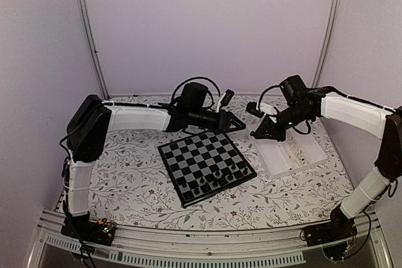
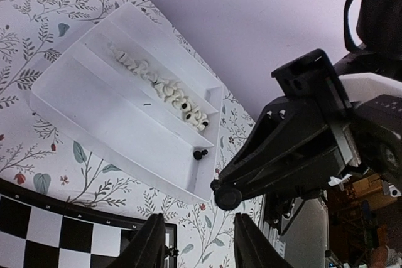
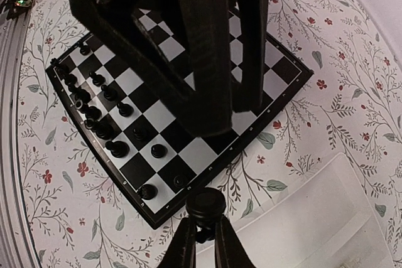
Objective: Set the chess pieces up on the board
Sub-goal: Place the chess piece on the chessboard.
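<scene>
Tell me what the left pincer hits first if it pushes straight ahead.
Probably the right pincer, clamped on a black piece ahead of the left pincer, near a corner of the white tray. Depth is unclear; it might pass beneath.

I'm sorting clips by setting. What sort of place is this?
Likely a robotics lab cell, not a home: bare white walls on metal posts, a left arm and right arm bolted to a metal rail, and a floral cloth laid under the board.

Soft, even, violet-tinted light; close arm parts blurred.
</scene>
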